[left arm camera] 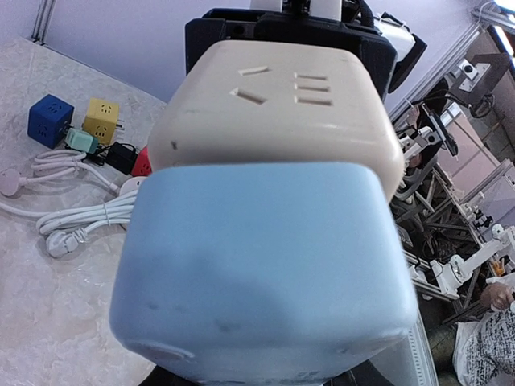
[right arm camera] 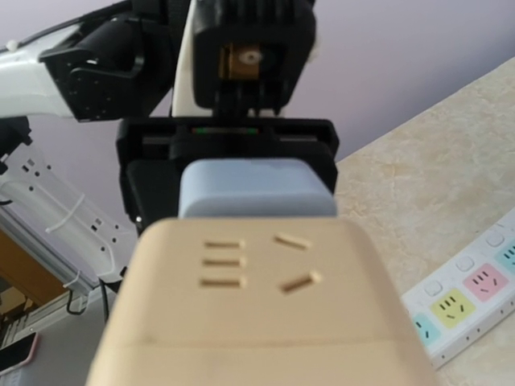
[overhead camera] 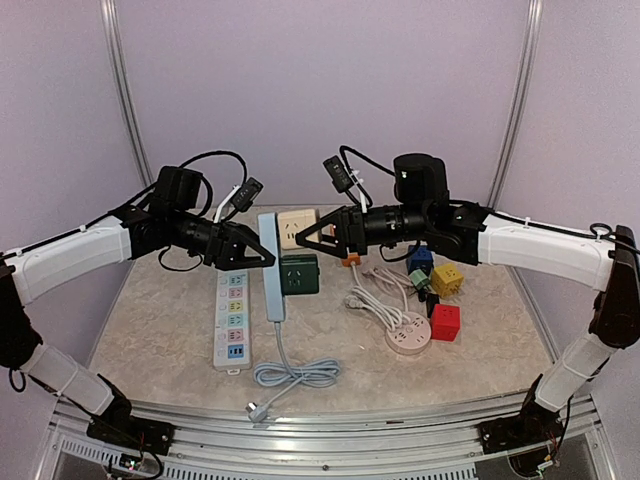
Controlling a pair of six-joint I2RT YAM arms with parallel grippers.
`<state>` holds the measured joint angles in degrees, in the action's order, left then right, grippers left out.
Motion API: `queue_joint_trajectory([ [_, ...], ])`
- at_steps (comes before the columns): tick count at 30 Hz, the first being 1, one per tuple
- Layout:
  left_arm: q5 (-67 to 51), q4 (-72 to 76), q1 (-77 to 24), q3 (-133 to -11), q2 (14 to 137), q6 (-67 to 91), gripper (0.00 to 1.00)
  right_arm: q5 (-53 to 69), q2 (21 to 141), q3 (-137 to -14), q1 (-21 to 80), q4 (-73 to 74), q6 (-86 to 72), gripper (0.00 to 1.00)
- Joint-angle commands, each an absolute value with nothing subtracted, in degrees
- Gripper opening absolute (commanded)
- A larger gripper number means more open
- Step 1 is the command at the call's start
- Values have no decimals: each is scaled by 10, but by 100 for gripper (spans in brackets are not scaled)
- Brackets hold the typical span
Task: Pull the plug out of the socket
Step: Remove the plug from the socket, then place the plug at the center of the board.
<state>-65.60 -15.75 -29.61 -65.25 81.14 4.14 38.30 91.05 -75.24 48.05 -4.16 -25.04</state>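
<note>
Plastic, hard and smooth, is what both arms have hold of. The left gripper [overhead camera: 264,259] reaches over a white strip with coloured sockets [overhead camera: 231,320] and looks clamped across the pale blue power strip [overhead camera: 274,290], near its upper end. Seated against that same end is the beige plug block [overhead camera: 292,226], and the right gripper [overhead camera: 305,238] looks closed around it from the other side, though neither wrist view shows its own fingers. A green block [overhead camera: 299,274] sits just below, and coloured cubes [overhead camera: 447,279] lie well off to the right. I'd judge both pieces light and rigid but slick, with the pins held by friction. The block's flat opposite faces are the place to grip, pulling straight out while the strip is braced close to the socket.
</note>
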Motion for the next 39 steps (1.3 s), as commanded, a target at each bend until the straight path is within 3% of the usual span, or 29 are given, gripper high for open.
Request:
queue_joint_trajectory([
  [1, -719, -153, -283, -671, 795, 46, 0, 400, 887, -749, 460, -61, -239, 0],
  [6, -739, -157, -286, -673, 795, 40, 0, 440, 881, -737, 460, -92, -245, 0],
  [18, -691, -159, -279, -672, 787, 42, 0, 395, 871, -735, 458, -69, -233, 0],
  [24, -614, -117, -232, -654, 775, 93, 0, 268, 846, -705, 434, -33, -232, 0],
  [30, -573, -83, -191, -636, 766, 137, 0, 24, 900, -739, 433, 123, -209, 0],
  [39, -550, -93, -188, -638, 776, 141, 0, -105, 1023, -755, 419, 169, -192, 0],
])
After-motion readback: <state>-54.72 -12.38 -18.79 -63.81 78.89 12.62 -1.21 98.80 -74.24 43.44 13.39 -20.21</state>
